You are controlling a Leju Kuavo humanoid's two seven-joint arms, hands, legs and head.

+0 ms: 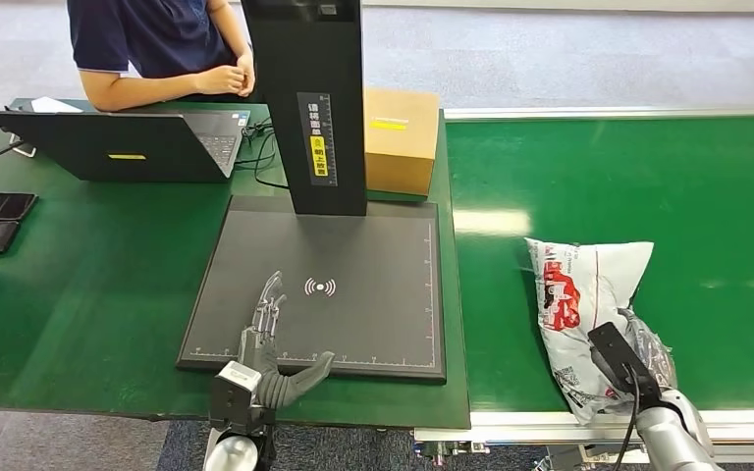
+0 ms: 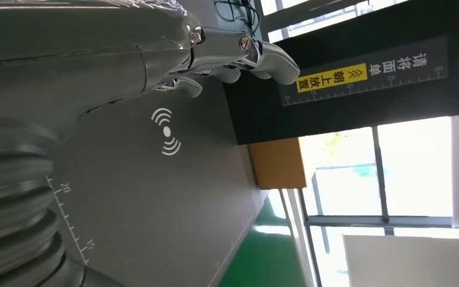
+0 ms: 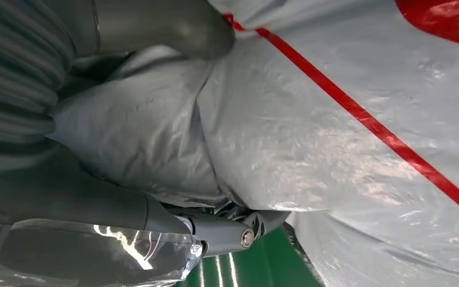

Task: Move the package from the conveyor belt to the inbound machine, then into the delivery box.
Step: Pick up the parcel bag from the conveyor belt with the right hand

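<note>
The package, a white plastic bag with red print, lies on the green conveyor belt near its front edge, on the robot's right side. The right hand is on the bag's near end; in the right wrist view the thumb presses into the grey plastic on one side and darker fingers sit under a fold on the other, so the hand grips the bag. The left hand is held up above the near edge of the dark scanner pad with fingers straight and thumb spread, holding nothing. The pad carries a white wireless mark and a black post with a yellow label. A brown cardboard box stands just beside the post. A laptop sits on the green table, and a person sits behind it
</note>
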